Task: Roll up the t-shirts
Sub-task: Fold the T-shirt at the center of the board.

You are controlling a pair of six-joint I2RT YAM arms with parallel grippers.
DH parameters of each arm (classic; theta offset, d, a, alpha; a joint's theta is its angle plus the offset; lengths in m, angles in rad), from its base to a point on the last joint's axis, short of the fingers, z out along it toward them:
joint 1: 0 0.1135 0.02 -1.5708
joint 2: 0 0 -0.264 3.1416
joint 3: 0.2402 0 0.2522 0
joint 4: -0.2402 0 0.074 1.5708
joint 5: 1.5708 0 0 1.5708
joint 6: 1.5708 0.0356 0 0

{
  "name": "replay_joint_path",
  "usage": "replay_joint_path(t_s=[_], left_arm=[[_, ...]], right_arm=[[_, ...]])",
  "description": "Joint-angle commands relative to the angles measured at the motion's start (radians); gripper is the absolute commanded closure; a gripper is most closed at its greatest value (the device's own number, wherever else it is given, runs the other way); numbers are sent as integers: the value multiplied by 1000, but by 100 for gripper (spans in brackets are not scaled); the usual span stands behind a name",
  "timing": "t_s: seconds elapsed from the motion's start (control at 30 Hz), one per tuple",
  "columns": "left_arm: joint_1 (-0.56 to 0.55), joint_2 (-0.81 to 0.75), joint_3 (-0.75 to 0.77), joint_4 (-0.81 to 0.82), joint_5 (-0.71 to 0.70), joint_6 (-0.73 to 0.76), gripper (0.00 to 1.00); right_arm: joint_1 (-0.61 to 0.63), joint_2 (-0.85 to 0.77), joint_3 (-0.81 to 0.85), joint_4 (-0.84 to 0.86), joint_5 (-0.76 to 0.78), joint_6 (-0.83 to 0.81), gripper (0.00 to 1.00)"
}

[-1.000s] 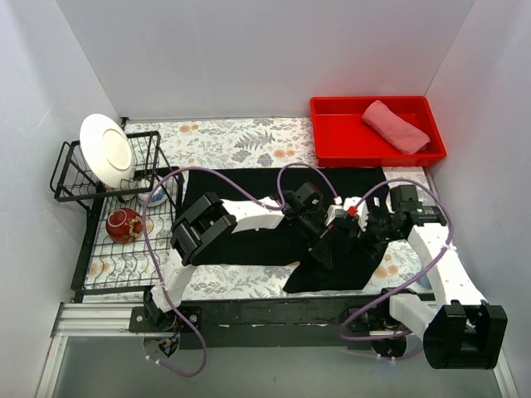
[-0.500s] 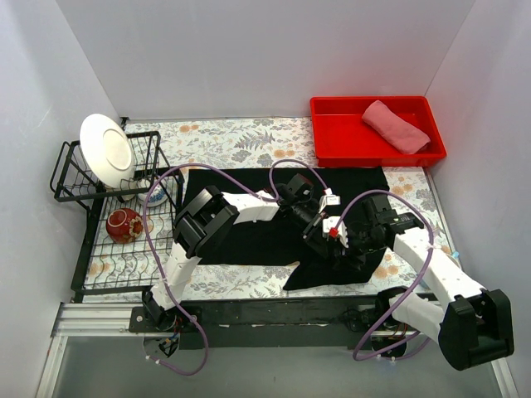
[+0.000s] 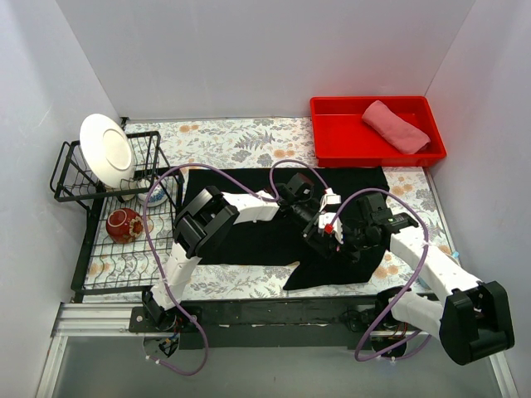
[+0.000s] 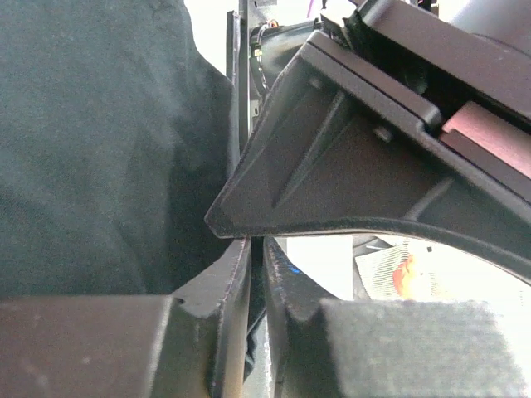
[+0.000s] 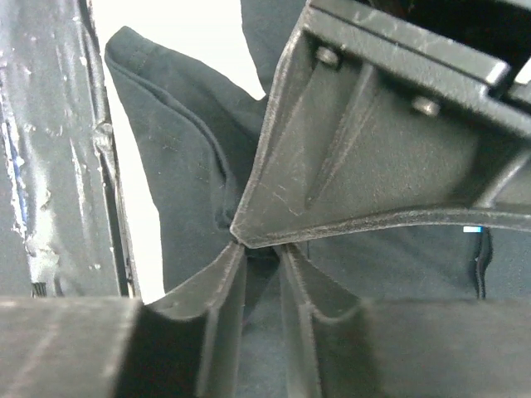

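**mk_rolls:** Overhead cam first. The black cloth t-shirt (image 3: 249, 240) lies spread on the floral-patterned tablecloth (image 3: 232, 137), and its near right part is bunched into a dark fold. The left gripper (image 3: 319, 239) and right gripper (image 3: 338, 247) sit almost tip to tip on that fold. It's too crowded to read the jaws from up there.

**tabletop_dan:** Yep. The salmon-pink cloth t-shirt (image 3: 397, 126) is a roll lying in the red plastic tray (image 3: 328, 153) at the far right corner, well apart from both arms. Over on the left, a black wire dish rack (image 3: 75, 178) holds a round white plate (image 3: 106, 151) on edge, with a red bowl (image 3: 124, 225) on the lower rack.

**mk_rolls:** Left wrist cam: the left gripper (image 4: 255, 245) has its fingers pulled in to a thin slit. The black cloth t-shirt (image 4: 91, 149) fills the left side and runs right up against them. Honestly can't tell if any cloth is caught in the slit.

**tabletop_dan:** Right wrist cam is clearer. The right gripper (image 5: 259, 249) is closing on a ridge of the black cloth t-shirt (image 5: 182, 166), and creases fan away from the fingertips toward the upper left.
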Motion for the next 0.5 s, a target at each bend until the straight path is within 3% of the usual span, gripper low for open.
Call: replay_joint_path(t_s=[0.0,0.13,0.33,0.47], left_arm=[[0,3,16,27,16,-10,84],[2,-13,14,-3,-33,6,75],[40,-89,13,-152,-194,119,70],[158,-184,-16,-322,-344,252,67]], right_arm=[[22,9,6,46,-33,38,75],[38,15,21,8,-34,34,88],[39,9,87,-73,-12,34,92],[39,-30,130,-158,8,26,96]])
